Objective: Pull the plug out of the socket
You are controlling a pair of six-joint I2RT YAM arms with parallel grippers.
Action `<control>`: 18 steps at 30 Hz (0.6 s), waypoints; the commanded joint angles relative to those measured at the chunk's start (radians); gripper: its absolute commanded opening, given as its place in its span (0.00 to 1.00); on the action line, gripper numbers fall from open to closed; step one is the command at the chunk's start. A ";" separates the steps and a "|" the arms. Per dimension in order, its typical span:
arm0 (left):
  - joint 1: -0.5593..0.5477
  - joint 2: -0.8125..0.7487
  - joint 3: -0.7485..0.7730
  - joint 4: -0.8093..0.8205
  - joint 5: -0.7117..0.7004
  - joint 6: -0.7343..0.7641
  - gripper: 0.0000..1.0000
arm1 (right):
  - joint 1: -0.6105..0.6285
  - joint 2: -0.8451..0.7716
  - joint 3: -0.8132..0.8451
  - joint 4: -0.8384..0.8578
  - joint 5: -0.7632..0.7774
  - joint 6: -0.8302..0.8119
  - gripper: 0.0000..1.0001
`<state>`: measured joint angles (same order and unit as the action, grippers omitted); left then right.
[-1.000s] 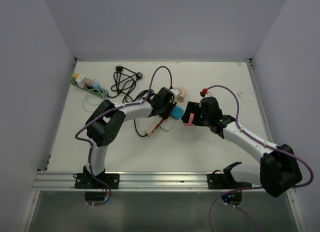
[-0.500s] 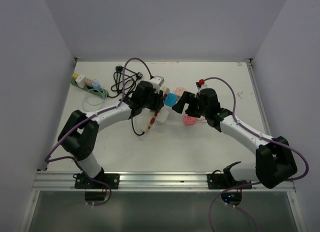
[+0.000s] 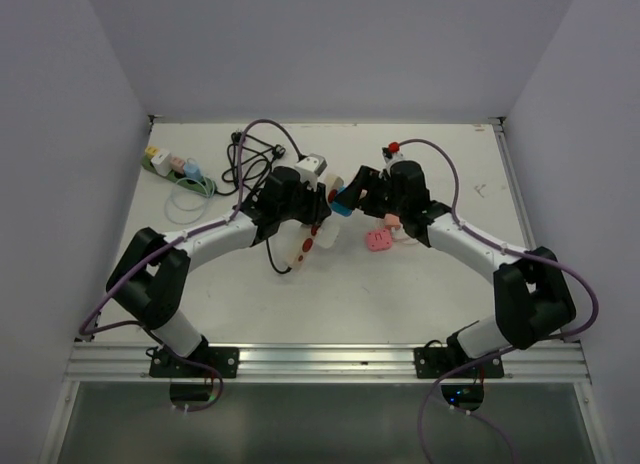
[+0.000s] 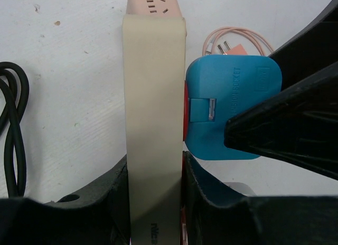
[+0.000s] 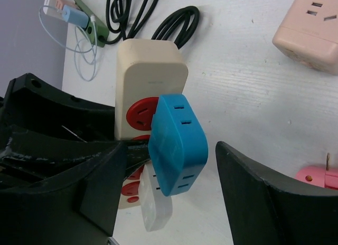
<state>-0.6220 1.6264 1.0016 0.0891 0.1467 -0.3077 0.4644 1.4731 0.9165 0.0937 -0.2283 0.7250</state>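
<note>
socket [image 5: 150, 71]: cream strip, red round outlets [image 5: 140, 114] | plug [image 5: 177, 142]: blue, squarish, plugged in

robot lab: walled white table [image 3: 400, 294]

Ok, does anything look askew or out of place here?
Nothing spilled or damaged. The cream power strip is turned on edge, clamped in the left gripper, so its blue adapter juts sideways between the open jaws of the right gripper. A pink plug lies loose nearby.

My left tool [image 4: 156, 203]: clamped on cream strip [image 4: 154, 97].
My right tool [image 5: 171, 150]: jaws apart, facing 9 o'clock.
My arms: converging toward 12 o'clock.
</note>
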 commanded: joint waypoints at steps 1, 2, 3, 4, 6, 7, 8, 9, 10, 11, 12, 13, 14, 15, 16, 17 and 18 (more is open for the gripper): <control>-0.002 -0.065 0.002 0.118 0.033 -0.044 0.00 | -0.003 0.030 0.035 0.058 -0.020 0.016 0.70; -0.001 -0.068 0.003 0.120 0.031 -0.044 0.00 | -0.003 0.033 0.033 0.063 -0.023 0.017 0.67; -0.002 -0.069 0.003 0.118 0.025 -0.042 0.00 | -0.003 0.036 0.032 0.066 -0.025 0.017 0.62; -0.002 -0.071 0.002 0.118 0.022 -0.042 0.00 | -0.001 0.041 0.030 0.069 -0.026 0.019 0.59; -0.001 -0.072 -0.001 0.118 0.011 -0.042 0.00 | -0.003 0.041 0.027 0.075 -0.039 0.021 0.48; -0.001 -0.074 -0.003 0.118 -0.001 -0.041 0.00 | -0.003 0.035 0.027 0.078 -0.042 0.021 0.44; -0.002 -0.073 -0.003 0.116 -0.009 -0.042 0.00 | -0.003 0.032 0.025 0.077 -0.042 0.021 0.36; -0.001 -0.069 -0.006 0.116 -0.024 -0.045 0.00 | -0.003 0.027 0.022 0.077 -0.043 0.019 0.31; 0.001 -0.068 -0.008 0.116 -0.030 -0.054 0.00 | -0.003 0.023 0.019 0.074 -0.043 0.017 0.26; 0.002 -0.066 -0.011 0.121 -0.036 -0.060 0.00 | -0.003 0.012 0.018 0.072 -0.043 0.017 0.17; 0.010 -0.063 -0.018 0.123 -0.051 -0.070 0.00 | -0.003 0.007 0.013 0.069 -0.046 0.017 0.12; 0.013 -0.060 -0.026 0.136 -0.061 -0.085 0.00 | -0.003 0.004 0.012 0.066 -0.049 0.019 0.06; 0.018 -0.059 -0.032 0.144 -0.070 -0.091 0.00 | -0.003 -0.005 0.005 0.064 -0.051 0.019 0.00; 0.024 -0.057 -0.041 0.147 -0.100 -0.094 0.00 | -0.003 -0.008 0.004 0.063 -0.055 0.021 0.00; 0.025 -0.051 -0.044 0.147 -0.119 -0.099 0.00 | -0.003 -0.011 0.001 0.058 -0.057 0.021 0.00; 0.030 -0.048 -0.049 0.147 -0.142 -0.099 0.00 | -0.003 -0.019 -0.007 0.057 -0.060 0.024 0.00; 0.030 -0.043 -0.050 0.146 -0.183 -0.100 0.00 | -0.003 -0.023 -0.008 0.054 -0.060 0.022 0.00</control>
<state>-0.6212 1.6154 0.9615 0.1535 0.1108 -0.3611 0.4690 1.5097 0.9176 0.1497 -0.2806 0.7586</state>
